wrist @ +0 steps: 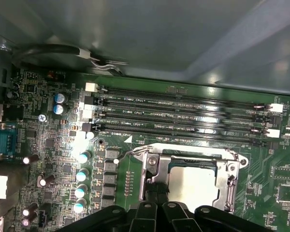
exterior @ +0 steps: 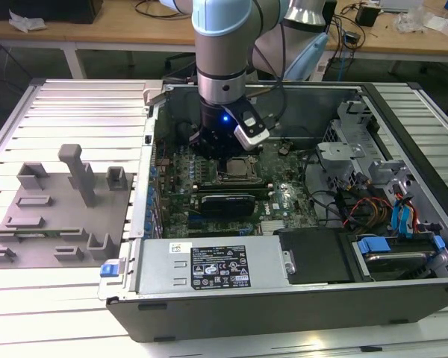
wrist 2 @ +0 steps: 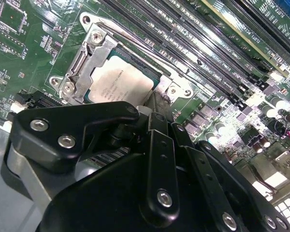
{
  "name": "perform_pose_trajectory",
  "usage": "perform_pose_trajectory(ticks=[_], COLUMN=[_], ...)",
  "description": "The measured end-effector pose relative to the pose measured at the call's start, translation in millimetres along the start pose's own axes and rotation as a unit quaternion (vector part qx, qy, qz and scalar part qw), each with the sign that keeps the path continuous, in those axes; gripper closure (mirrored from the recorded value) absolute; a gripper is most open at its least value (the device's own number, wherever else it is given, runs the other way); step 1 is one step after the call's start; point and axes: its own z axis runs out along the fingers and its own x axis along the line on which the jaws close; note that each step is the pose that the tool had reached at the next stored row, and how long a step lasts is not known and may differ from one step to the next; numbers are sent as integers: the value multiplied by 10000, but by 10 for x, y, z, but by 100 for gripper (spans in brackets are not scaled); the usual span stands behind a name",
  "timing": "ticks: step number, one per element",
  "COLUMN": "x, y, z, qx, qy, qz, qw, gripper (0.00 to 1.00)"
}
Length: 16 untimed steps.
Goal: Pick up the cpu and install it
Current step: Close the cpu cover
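cpu in framed socket, memory slots beside

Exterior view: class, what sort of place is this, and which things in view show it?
Probably a robotics lab or workshop. A robot arm reaches into an open computer case lying on a slatted metal table, and wooden workbenches strewn with cables stand behind.

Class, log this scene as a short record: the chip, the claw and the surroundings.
Chip: cpu lies flat inside the metal socket frame on the green board.
Claw: claw hangs close over the socket's edge, within the open computer case.
Surroundings: grey tray sits outside the case, on the exterior view's left.
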Motion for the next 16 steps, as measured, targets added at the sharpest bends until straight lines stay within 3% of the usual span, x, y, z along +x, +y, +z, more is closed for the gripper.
perform_pose_trajectory(ticks=[6,11,16], x=[-1,10,52], y=[0,1,17], z=[-9,26,29], qx=[0,7,6], qy=[-3,-48,-62], qz=[-1,1,1], qw=[10000,10000,10000], gripper=[89,89,89])
